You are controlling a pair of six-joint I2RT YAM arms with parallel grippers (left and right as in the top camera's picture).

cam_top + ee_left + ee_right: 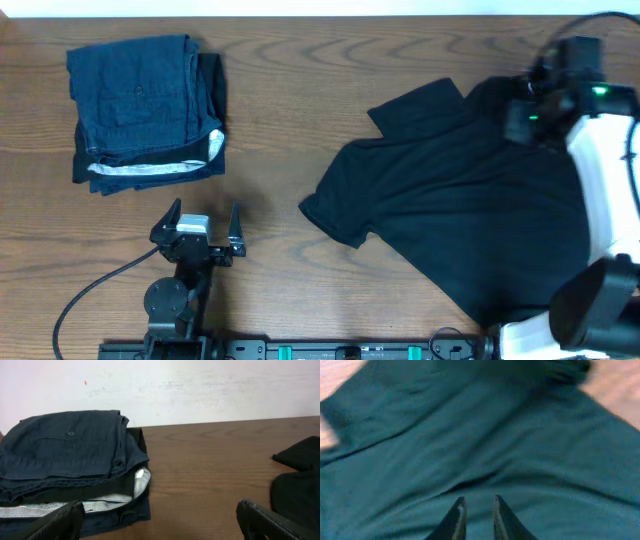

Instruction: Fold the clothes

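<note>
Black T-shirt sprawled at 3 o'clock. Right end effector nearly pressed together over it, can't tell if pinching; thin grab might slip, bunch fabric. Left end effector spread wide.

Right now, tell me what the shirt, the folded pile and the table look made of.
Shirt: soft matte fabric, probably cotton knit; limp, creased. Folded pile: heavier dark blue woven cloth, stitched seams showing. Table: wood or wood-look laminate, grain visible.
</note>
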